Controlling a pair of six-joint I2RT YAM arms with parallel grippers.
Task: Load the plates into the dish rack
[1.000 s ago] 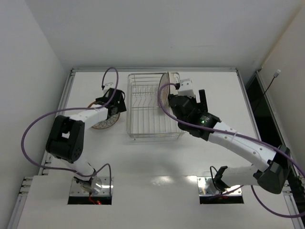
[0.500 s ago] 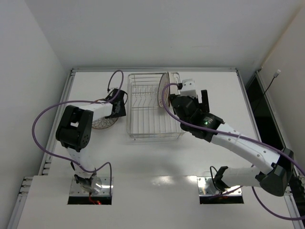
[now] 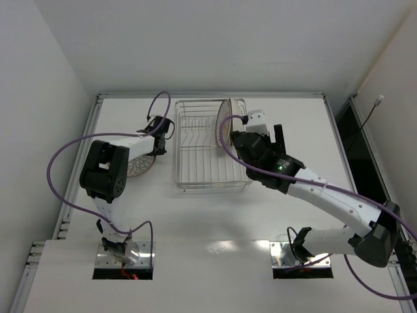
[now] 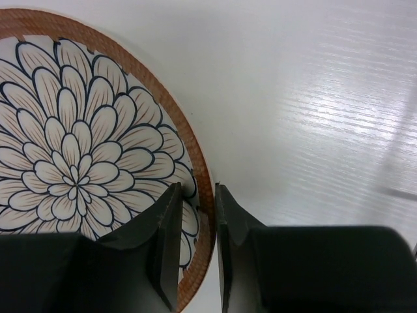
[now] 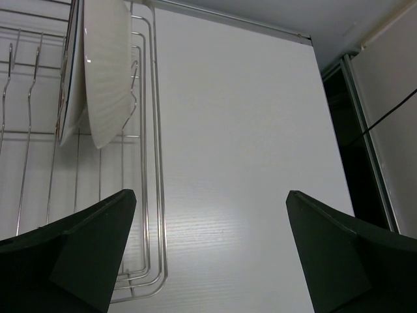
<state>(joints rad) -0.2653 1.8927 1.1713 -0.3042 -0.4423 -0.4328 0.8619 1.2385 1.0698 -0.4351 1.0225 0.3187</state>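
Observation:
A plate [image 4: 78,163] with an orange-brown rim and a flower pattern lies flat on the table left of the dish rack [image 3: 208,187]; from above the plate [image 3: 138,166] is partly under my left arm. My left gripper [image 4: 197,188] straddles its right rim, one finger on the face and one outside, shut on the rim. From above, the left gripper [image 3: 158,145] sits at the plate's far right edge. A white-backed plate [image 5: 107,72] stands on edge in the rack's far right corner [image 3: 225,120]. My right gripper [image 5: 210,193] hangs open and empty beside the rack.
The wire dish rack's [image 5: 153,195] right rim runs under my right gripper's left finger [image 5: 98,241]. A raised frame [image 3: 208,95] borders the table's far and side edges. A dark gap [image 5: 345,117] lies beyond the right edge.
My left gripper has come down to the plate's rim and closed from wide open onto it. The right arm has barely moved.

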